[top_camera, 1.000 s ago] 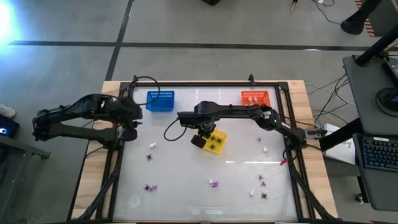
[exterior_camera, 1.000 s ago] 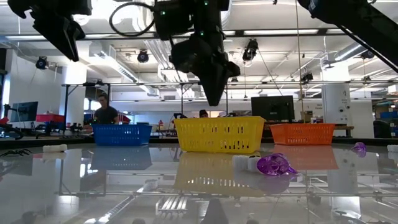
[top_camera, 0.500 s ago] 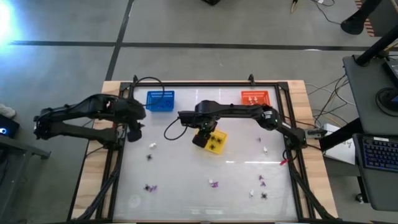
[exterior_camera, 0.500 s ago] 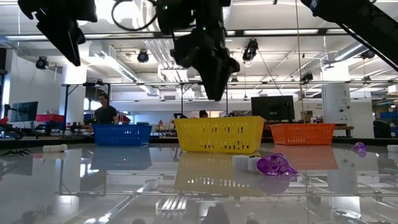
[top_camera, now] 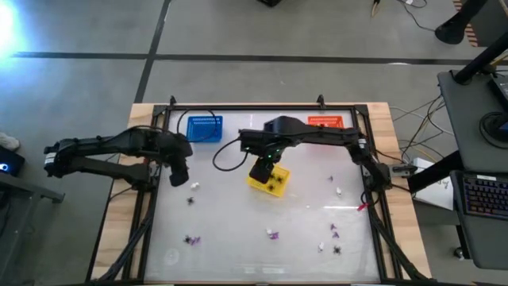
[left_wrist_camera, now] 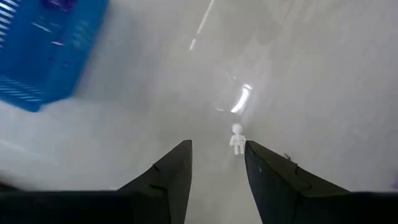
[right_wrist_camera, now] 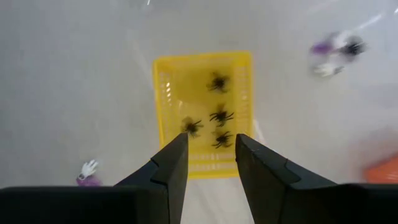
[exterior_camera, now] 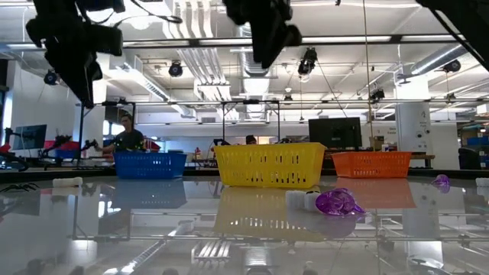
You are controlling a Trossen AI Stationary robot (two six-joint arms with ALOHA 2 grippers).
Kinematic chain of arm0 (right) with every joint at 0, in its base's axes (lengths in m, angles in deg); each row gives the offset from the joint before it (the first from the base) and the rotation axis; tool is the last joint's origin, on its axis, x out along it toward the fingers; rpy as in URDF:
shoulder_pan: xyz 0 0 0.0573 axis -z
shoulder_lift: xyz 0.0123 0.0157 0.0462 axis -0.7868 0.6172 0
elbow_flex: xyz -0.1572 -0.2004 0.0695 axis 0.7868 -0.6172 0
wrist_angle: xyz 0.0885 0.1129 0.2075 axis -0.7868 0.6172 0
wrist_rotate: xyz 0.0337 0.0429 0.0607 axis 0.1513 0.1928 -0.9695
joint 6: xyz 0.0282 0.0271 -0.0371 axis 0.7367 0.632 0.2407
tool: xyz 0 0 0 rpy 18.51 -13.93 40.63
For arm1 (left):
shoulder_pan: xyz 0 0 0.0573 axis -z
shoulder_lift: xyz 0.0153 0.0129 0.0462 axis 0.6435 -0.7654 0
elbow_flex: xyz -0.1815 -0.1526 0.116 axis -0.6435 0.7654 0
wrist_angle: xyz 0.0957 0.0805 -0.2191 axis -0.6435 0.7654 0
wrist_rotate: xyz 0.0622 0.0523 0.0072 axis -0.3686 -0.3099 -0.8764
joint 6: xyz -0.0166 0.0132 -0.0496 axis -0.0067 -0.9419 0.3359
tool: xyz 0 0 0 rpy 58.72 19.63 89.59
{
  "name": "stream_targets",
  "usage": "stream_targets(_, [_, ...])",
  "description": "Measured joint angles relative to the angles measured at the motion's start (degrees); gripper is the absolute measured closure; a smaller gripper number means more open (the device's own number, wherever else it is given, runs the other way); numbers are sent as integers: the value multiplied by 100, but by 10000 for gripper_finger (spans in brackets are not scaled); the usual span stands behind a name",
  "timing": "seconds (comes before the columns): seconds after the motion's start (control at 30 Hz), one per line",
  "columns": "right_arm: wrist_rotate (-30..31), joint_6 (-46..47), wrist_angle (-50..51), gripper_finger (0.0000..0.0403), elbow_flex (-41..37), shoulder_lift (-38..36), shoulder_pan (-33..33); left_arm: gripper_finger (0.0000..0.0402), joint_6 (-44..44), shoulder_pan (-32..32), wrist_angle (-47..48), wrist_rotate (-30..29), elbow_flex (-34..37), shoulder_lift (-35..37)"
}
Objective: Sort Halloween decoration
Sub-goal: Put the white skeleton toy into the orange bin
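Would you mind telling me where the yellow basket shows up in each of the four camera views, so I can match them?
High view: the yellow basket sits near the table's middle, just below the right gripper.
Low view: centre, at table level, between the blue basket and the orange basket.
Left wrist view: not in it.
Right wrist view: centre, black spiders inside.
Shared landmark: the blue basket.

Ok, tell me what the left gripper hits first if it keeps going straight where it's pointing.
Most likely the small white figure lying on the table: in the left wrist view it sits just ahead of the open left gripper, in line with the gap between the fingers. Nothing else shows in between, though depth is hard to judge.
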Motion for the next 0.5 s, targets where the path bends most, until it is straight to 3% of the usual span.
stream_targets(0.27, [586,2,4,273,-5,-603,-4,271,133,0,-601,434,918,0])
stream_targets(0.5, [963,0,0,271,-7,-803,-6,271,485,0,-710,591,870,-180])
